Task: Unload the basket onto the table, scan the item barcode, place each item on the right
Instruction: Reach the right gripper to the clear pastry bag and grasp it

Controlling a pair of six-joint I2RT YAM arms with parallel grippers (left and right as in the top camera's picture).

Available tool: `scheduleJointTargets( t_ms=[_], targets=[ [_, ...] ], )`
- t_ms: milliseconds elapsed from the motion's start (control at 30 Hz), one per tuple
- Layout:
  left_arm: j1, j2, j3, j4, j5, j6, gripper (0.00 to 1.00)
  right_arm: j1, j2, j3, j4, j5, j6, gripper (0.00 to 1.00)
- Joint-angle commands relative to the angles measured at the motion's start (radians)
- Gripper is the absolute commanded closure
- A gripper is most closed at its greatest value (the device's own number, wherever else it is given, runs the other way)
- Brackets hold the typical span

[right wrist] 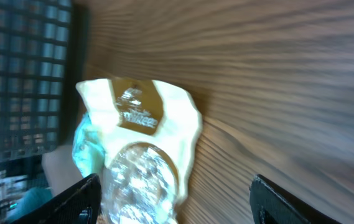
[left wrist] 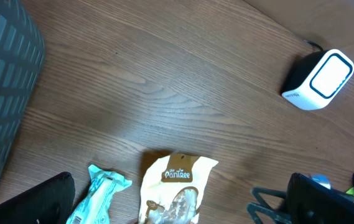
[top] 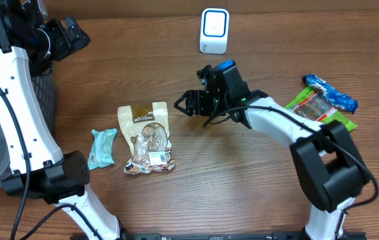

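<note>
A: Where's the right claw [top: 184,105]?
B: Spread, nothing in it, just right of the snack bag [top: 146,137].
A: And the left claw [top: 76,37]?
B: Spread wide, at the far left.
A: The bag?
B: Flat on the tabletop [top: 242,193], well apart from the scanner [top: 214,30].

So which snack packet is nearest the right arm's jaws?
The cream-and-brown window pouch; the teal bar lies beyond it, the green pack and blue pack far right.
</note>
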Motion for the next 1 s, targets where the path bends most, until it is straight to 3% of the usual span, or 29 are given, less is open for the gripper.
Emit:
scheduleJointTargets(
  t_ms=[0,433,767,833,967],
  targets=[
    [-0.010,-0.015,0.015,0.000,-0.005,0.020,0.00,0.006,0.053,0.016,0.056,-0.094,0.060,0.24],
    [-0.010,-0.015,0.015,0.000,-0.005,0.020,0.00,0.116,0.151,0.016,0.085,-0.120,0.179,0.25],
    [-0.010,-0.015,0.015,0.000,-0.005,0.020,0.00,0.207,0.198,0.016,0.121,-0.050,0.288,0.43],
    [-0.010,-0.015,0.015,0.000,-0.005,0.020,0.00,0.218,0.198,0.016,0.156,-0.072,0.282,0.55],
    [-0.010,-0.015,0.015,0.000,-0.005,0.020,0.00,0.199,0.198,0.016,0.171,-0.117,0.276,0.96]
  ],
)
